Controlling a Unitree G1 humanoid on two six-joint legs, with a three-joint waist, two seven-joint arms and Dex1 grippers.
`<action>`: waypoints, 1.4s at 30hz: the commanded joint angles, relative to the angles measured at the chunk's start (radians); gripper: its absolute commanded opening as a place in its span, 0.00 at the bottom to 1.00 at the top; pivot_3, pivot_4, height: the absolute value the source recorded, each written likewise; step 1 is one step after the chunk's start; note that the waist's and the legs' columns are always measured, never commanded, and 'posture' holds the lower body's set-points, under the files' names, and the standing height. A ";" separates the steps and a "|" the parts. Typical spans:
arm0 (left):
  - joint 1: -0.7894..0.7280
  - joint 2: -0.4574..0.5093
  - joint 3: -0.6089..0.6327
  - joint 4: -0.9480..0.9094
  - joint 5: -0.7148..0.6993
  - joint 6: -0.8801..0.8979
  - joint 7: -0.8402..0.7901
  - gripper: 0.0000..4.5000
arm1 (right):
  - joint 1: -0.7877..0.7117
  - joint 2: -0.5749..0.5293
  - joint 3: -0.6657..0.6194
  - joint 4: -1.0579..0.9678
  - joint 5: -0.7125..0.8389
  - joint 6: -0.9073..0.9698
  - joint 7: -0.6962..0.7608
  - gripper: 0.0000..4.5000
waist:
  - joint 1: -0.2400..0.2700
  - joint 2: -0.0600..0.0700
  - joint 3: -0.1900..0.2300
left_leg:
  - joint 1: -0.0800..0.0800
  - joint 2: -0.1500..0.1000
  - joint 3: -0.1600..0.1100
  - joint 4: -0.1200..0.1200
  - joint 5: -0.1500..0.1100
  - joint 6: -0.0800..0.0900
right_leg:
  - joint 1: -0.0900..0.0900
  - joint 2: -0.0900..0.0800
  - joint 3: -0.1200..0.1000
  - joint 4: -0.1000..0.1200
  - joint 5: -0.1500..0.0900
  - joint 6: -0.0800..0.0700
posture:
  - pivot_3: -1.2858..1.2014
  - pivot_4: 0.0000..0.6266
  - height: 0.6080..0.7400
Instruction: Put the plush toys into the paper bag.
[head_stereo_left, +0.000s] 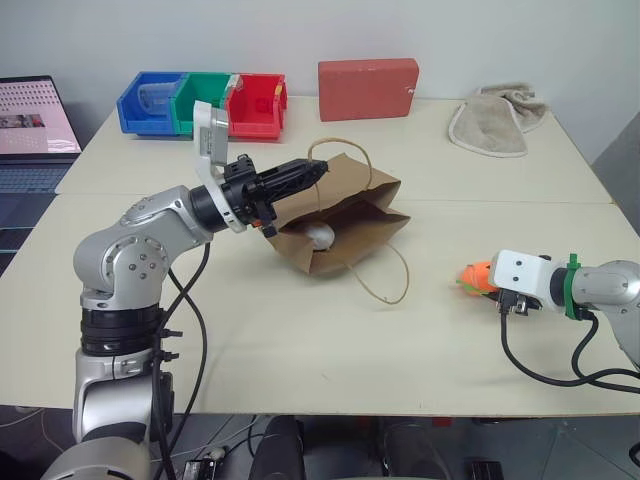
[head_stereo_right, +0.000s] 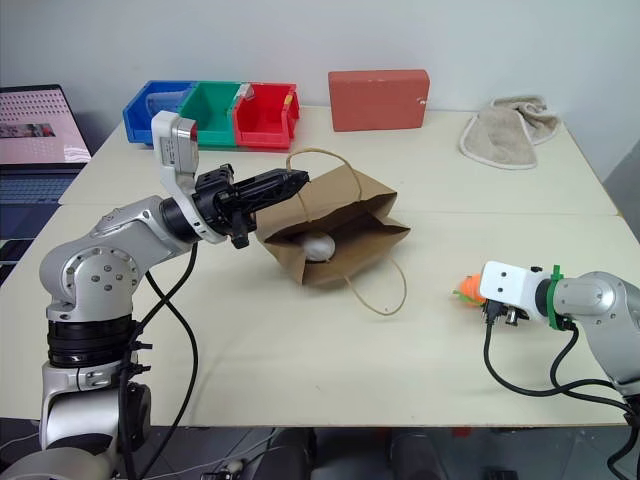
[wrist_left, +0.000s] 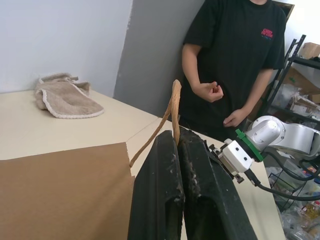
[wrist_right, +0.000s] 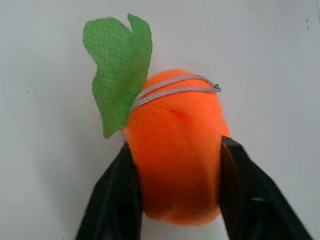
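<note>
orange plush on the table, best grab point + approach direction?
Grip the orange plush across its round body, below the green leaf and the grey loop, coming from the end away from the leaf. The body is wide and soft, so it squeezes evenly; the leaf is thin and floppy. The right gripper already has a finger on each side that way.

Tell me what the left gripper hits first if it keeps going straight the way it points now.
Probably nothing on the table: the left gripper, shut on the paper bag handle, points across the bag's raised edge, over bare table, toward the person beyond. Depth is uncertain.
</note>
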 joint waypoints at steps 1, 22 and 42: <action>-0.005 0.013 0.024 -0.038 -0.006 -0.013 -0.003 0.00 | -0.013 0.005 -0.036 -0.008 0.011 -0.008 -0.002 0.17 | 0.000 0.000 0.000 | 0.000 0.000 0.000 0.000 0.000 0.000 | 0.000 0.000 0.000 0.000 0.000 0.000 | 0.52 0.24 1.00; -0.035 0.016 0.029 -0.033 -0.033 0.003 -0.025 0.00 | -0.520 0.354 0.192 -0.173 0.264 0.314 -0.059 0.01 | -0.004 0.000 0.000 | 0.005 0.000 0.000 0.000 0.000 0.000 | 0.002 0.001 0.000 0.003 0.000 0.000 | 0.52 0.24 1.00; -0.039 0.016 0.044 -0.029 -0.038 0.008 -0.015 0.00 | -0.607 0.510 0.298 0.021 -0.030 0.137 -0.160 1.00 | -0.001 0.000 0.000 | 0.002 0.000 -0.002 -0.001 0.000 0.000 | -0.002 0.000 -0.002 0.007 0.000 -0.001 | 0.52 0.24 1.00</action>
